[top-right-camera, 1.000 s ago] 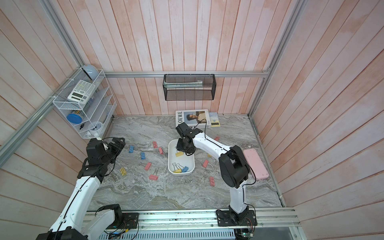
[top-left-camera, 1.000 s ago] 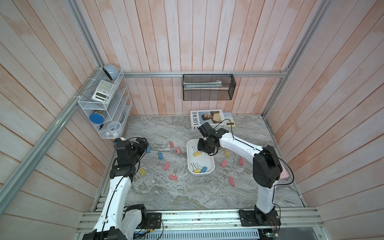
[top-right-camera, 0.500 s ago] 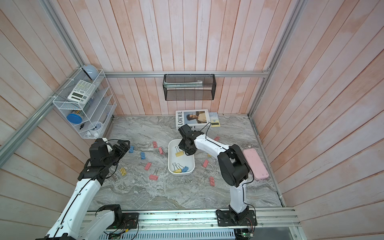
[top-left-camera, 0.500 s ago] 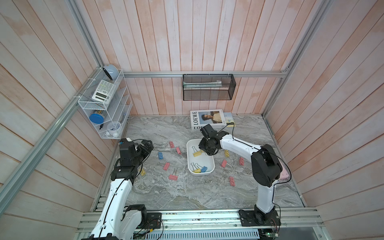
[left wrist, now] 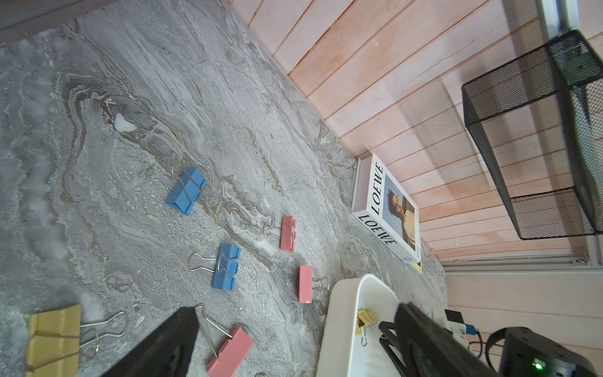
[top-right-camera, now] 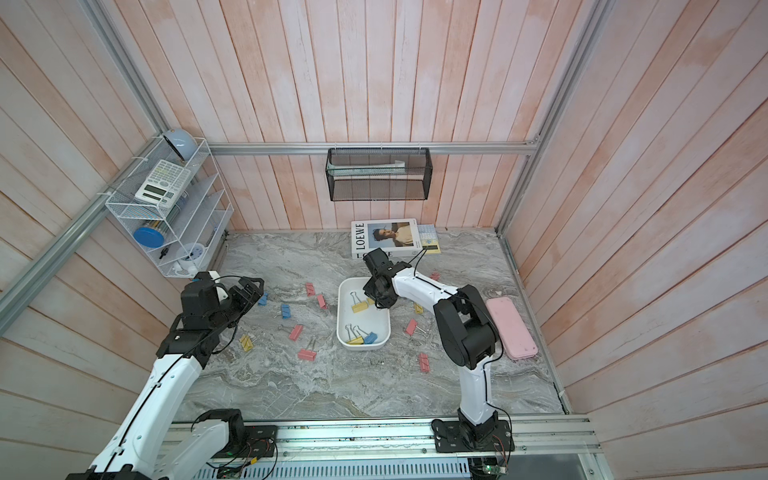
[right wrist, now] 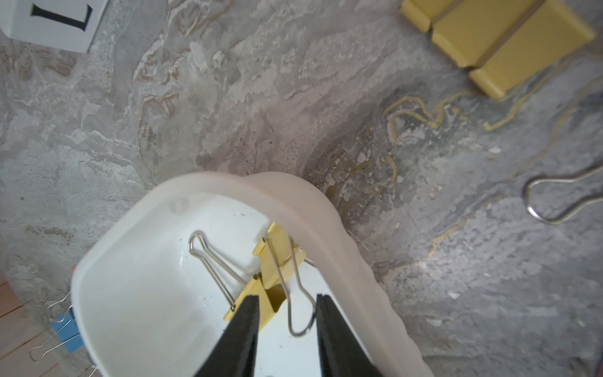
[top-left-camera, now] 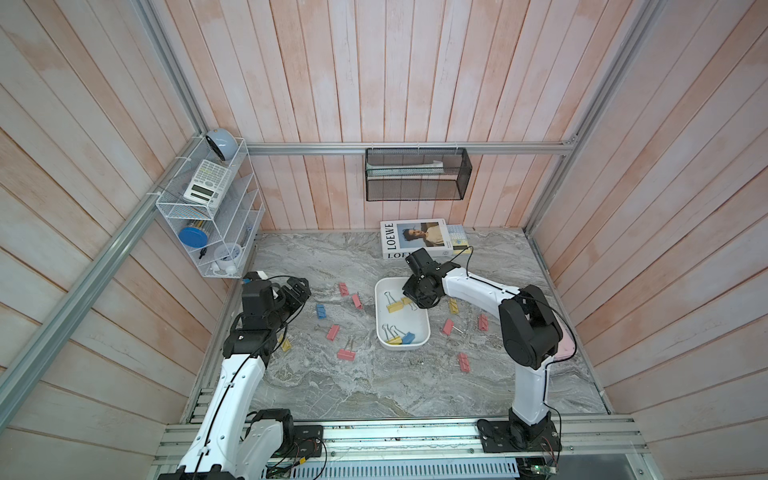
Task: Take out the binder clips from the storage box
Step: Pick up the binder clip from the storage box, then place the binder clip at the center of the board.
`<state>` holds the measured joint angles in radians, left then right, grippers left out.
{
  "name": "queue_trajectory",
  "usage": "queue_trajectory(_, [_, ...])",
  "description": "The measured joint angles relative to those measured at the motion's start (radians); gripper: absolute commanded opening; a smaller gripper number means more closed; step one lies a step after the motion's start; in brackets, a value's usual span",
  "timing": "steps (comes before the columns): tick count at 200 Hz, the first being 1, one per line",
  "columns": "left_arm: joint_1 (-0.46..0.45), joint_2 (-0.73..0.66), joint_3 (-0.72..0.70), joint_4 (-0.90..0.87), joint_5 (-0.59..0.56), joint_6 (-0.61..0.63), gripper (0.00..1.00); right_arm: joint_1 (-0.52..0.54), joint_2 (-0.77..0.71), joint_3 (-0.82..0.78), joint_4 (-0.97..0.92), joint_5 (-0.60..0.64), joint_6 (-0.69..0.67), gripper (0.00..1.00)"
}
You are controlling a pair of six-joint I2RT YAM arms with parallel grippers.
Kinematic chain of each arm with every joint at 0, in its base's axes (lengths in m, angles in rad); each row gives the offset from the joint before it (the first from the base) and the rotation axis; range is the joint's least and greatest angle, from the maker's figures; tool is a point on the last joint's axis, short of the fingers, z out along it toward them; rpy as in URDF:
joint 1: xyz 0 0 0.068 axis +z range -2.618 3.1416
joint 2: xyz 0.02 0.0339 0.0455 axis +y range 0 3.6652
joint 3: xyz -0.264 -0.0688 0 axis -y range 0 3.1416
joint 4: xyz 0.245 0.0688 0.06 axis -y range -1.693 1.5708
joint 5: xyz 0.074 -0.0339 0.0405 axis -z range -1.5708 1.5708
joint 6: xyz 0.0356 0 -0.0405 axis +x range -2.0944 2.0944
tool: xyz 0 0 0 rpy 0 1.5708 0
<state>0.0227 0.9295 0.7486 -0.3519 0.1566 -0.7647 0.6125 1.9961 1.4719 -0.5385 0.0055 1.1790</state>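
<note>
The white storage box (top-left-camera: pixel 405 320) (top-right-camera: pixel 365 318) lies mid-table. Inside are binder clips: a yellow one (top-left-camera: pixel 395 307) at its far end, a yellow (top-left-camera: pixel 392 340) and a blue (top-left-camera: pixel 408 337) at the near end. My right gripper (right wrist: pixel 287 296) (top-left-camera: pixel 417 300) reaches into the far end, partly open. Its fingers straddle the wire handle (right wrist: pixel 300 313) of a yellow clip (right wrist: pixel 277 251) leaning on the box wall. A second yellow clip (right wrist: pixel 248 302) lies partly under one finger. My left gripper (top-left-camera: pixel 297 290) (left wrist: pixel 295 310) hangs wide open and empty at the table's left.
Several pink, blue and yellow clips are scattered on the marble beside the box, such as a blue one (top-left-camera: pixel 320 311) and a pink one (top-left-camera: pixel 464 362). A LOEWE book (top-left-camera: pixel 415 239) lies at the back, a pink case (top-right-camera: pixel 511 328) at the right. A mesh basket (top-left-camera: pixel 417 174) and a wire rack (top-left-camera: pixel 212 216) hang on the walls.
My right gripper has sunk into the box's far end and its jaws have narrowed around the wire handle. The left gripper has drifted slightly to the right, still open.
</note>
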Motion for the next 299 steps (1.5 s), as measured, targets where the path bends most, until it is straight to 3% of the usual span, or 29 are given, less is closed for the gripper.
queue_trajectory(13, [0.0, 0.0, 0.004, 0.0, 0.0, 0.005, 1.0, -0.004, 0.013, 0.004, 0.002, -0.003, -0.001, 0.18])
queue_trajectory(40, [0.0, 0.002, 0.005, -0.001, 0.0, 0.013, 1.0, -0.011, 0.032, 0.018, 0.021, -0.009, 0.008, 0.14])
queue_trajectory(61, [-0.001, 0.007, 0.011, -0.002, 0.0, 0.016, 1.0, -0.014, 0.033, 0.026, 0.033, -0.014, 0.005, 0.0])
queue_trajectory(139, [-0.003, 0.008, 0.013, -0.01, 0.0, 0.014, 1.0, -0.011, 0.007, 0.026, 0.042, -0.032, -0.025, 0.0])
queue_trajectory(198, [-0.004, 0.014, 0.016, -0.005, 0.023, -0.04, 1.0, -0.028, -0.27, -0.053, 0.079, -0.027, -0.093, 0.0])
queue_trajectory(233, [-0.044, 0.032, 0.025, 0.0, 0.034, -0.051, 1.0, -0.164, -0.435, -0.209, 0.123, -0.034, -0.122, 0.0])
queue_trajectory(299, [-0.201, 0.106, 0.089, 0.0, 0.0, -0.069, 0.94, -0.478, -0.634, -0.549, 0.208, -0.033, -0.159, 0.0])
